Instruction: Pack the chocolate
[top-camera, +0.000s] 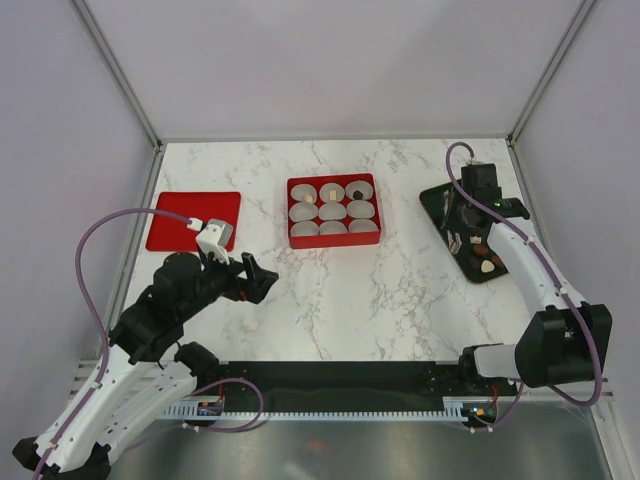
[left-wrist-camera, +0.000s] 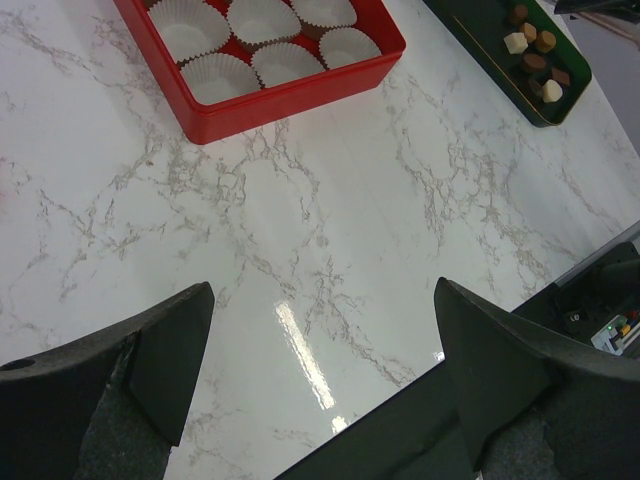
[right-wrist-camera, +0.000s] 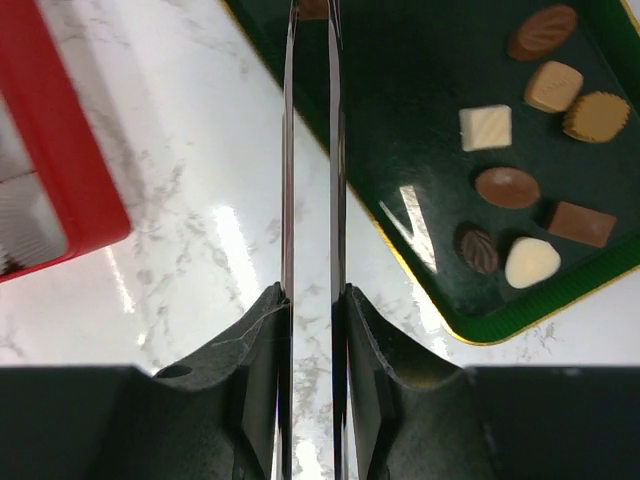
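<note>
Eight pieces of the chocolate (right-wrist-camera: 507, 187) lie loose on the green tray (right-wrist-camera: 400, 110) in the right wrist view; the top camera only smears them. A ninth, brown, peeks between the thin blades of the right gripper (right-wrist-camera: 312, 8), which stand nearly together, and we cannot tell if they pinch it. From above we spot three more in the far row of the red box (top-camera: 334, 241). The left gripper (left-wrist-camera: 322, 300) hangs wide apart over the marble table (left-wrist-camera: 300, 200).
</note>
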